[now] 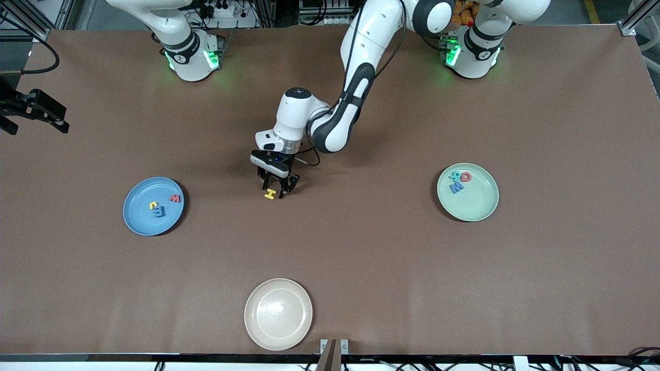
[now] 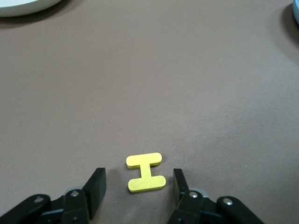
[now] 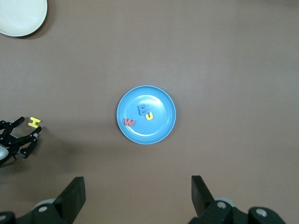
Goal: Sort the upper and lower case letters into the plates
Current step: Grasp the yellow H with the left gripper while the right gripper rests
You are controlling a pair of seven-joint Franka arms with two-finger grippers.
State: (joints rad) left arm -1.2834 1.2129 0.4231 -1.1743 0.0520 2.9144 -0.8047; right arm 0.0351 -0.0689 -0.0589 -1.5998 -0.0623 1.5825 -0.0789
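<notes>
Three letters lie in each plate but the cream-white one, seemingly; left claw (image 1: 275, 191) spread around yellow H (image 1: 270, 194); right claw (image 3: 135, 198) spread, waiting.

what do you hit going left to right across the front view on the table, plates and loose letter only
sky blue plate → yellow H, lying on the table between the open fingers of the left gripper → cream-white plate → mint green plate. The H lies behind the cream-white plate, just slightly left of its middle.
</notes>
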